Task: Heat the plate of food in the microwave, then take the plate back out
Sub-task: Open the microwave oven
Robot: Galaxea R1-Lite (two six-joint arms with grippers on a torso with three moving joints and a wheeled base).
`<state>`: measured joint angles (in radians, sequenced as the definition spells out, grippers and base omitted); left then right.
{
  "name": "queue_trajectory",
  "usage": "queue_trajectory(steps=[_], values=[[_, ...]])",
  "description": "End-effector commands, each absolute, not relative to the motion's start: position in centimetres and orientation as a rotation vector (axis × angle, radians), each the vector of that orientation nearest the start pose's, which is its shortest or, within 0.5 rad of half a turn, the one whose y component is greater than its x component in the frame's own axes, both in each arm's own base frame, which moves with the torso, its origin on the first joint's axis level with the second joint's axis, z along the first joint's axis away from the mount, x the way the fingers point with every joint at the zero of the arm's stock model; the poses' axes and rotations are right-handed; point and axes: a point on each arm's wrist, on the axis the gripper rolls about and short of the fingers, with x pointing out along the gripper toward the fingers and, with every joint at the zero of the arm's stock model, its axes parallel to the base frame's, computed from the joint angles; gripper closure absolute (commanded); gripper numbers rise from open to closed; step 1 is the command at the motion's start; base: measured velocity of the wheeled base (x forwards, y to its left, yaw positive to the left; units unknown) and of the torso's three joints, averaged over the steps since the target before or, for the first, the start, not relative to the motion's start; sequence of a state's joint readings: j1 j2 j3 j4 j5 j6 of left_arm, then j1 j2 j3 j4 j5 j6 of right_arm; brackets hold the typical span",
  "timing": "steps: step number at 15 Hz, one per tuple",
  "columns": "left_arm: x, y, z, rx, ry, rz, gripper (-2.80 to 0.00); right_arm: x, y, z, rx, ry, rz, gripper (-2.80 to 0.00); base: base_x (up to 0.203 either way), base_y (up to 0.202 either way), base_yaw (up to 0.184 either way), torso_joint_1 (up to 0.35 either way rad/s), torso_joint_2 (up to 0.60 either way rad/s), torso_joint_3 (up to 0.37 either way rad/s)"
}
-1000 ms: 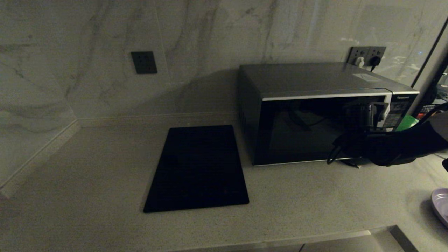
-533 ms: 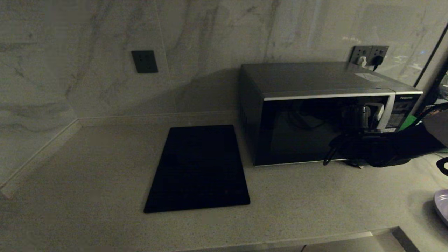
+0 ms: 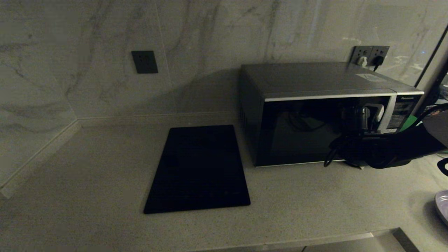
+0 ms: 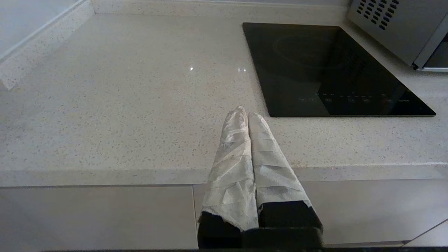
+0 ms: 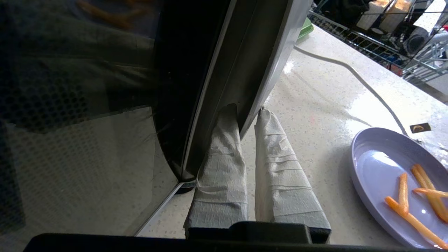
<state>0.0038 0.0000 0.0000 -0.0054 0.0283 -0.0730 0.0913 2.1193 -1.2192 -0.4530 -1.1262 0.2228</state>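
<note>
Head view: your right gripper [image 3: 364,119] sits against the microwave [image 3: 315,112] door's edge beside the control panel; the plate of food [image 3: 442,206] lies on the bench [image 3: 87,182], nearer you than the fingers.

Left wrist: your left gripper [image 4: 244,113] is pressed shut on nothing, the cooktop [image 4: 329,70] just ahead.

Right wrist: the fingers [image 5: 224,140] pinch the silver door edge.

Silver microwave [image 3: 325,112] stands shut; food plate [image 5: 402,182] lies beside it.
</note>
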Motion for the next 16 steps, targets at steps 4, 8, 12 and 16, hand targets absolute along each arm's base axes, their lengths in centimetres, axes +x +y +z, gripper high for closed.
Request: queue_trajectory(steps=[4,8,12,16], values=[[-2.3,0.1,7.6,-0.074,-0.006,0.034,0.0,39.2,1.6,13.2,-0.076,0.272,-1.061,0.0,0.0,0.0,0.0,0.0,0.0,0.0],[-2.3,0.1,7.6,-0.074,-0.006,0.034,0.0,38.2,1.7,13.4,-0.083,0.281,-1.058,0.0,0.0,0.0,0.0,0.0,0.0,0.0],[-2.3,0.1,7.6,-0.074,-0.006,0.034,0.0,37.5,2.4,13.7,-0.084,0.281,-1.034,0.0,0.0,0.0,0.0,0.0,0.0,0.0],[-2.3,0.1,7.6,-0.074,-0.006,0.034,0.0,36.3,3.6,14.3,-0.083,0.273,-0.999,0.0,0.0,0.0,0.0,0.0,0.0,0.0]])
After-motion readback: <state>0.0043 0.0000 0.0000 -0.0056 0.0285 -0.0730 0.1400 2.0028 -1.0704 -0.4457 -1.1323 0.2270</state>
